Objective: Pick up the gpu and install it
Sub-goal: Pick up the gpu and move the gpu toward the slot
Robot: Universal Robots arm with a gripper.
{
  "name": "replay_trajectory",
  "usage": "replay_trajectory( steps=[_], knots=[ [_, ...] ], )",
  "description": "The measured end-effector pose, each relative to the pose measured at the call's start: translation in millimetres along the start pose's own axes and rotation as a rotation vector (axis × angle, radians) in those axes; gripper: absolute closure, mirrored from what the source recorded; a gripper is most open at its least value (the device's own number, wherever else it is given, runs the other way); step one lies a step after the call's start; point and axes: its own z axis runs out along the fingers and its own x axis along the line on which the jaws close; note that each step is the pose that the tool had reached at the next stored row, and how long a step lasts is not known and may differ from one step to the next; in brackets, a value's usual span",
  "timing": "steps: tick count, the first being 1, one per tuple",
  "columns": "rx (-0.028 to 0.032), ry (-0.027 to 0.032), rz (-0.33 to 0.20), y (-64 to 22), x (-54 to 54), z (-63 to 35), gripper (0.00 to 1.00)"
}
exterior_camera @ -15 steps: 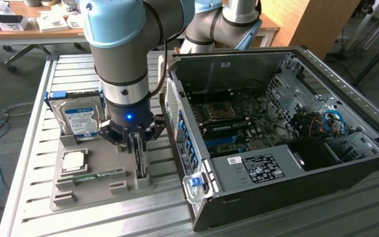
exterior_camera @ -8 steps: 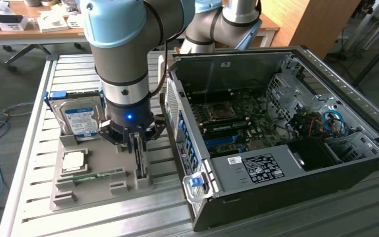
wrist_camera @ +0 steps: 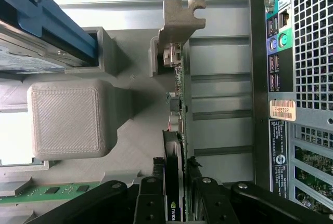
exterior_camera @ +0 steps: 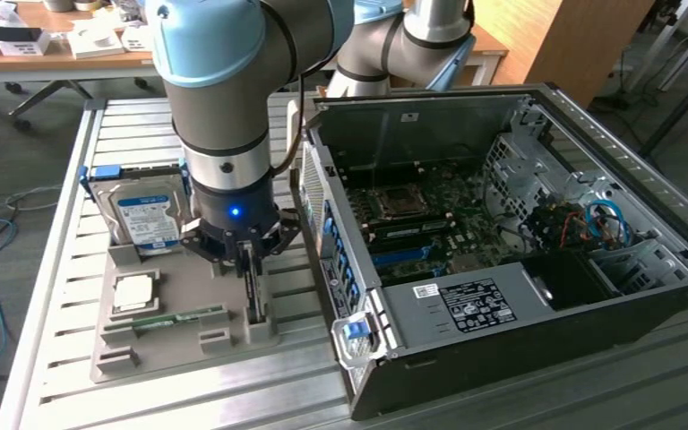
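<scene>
The gpu (exterior_camera: 255,305), a thin, long, dark circuit card, stands upright on its long edge in a slot of the grey plastic printed tray (exterior_camera: 171,345). It is not yet lifted and not in the PC. This slot is on the tray side nearest to the black open computer case (exterior_camera: 476,349), which is on the ext. view's right of the tray.

The black gripper (exterior_camera: 248,267) of the arm points straight down and straddles the card, one jaw on each side, at approx. the card's middle. In the wrist view the gripper (wrist_camera: 176,195) is close around the gpu (wrist_camera: 176,146). I cannot tell if it already clenches the card or only is beside it. The card's grey metal bracket (wrist_camera: 179,18) is at the end away from the gripper.

Other parts in the tray:
- A silver hard drive (exterior_camera: 147,215) w/ a blue-white label, standing upright at the far end.
- A square silver processor chip (exterior_camera: 135,291), lying flat.
- A narrow green memory stick (exterior_camera: 165,318), just beside the chip.

Tray and case are both on the metal slatted table (exterior_camera: 46,340). Inside the case the green mainboard (exterior_camera: 428,224) is visible.
</scene>
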Motion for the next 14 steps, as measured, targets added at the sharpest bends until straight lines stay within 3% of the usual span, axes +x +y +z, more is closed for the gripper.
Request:
replay_trajectory(
  steps=[14],
  knots=[
    [0.0, 0.0, 0.0, 0.0, 0.0, 0.0, 0.74]
  ],
)
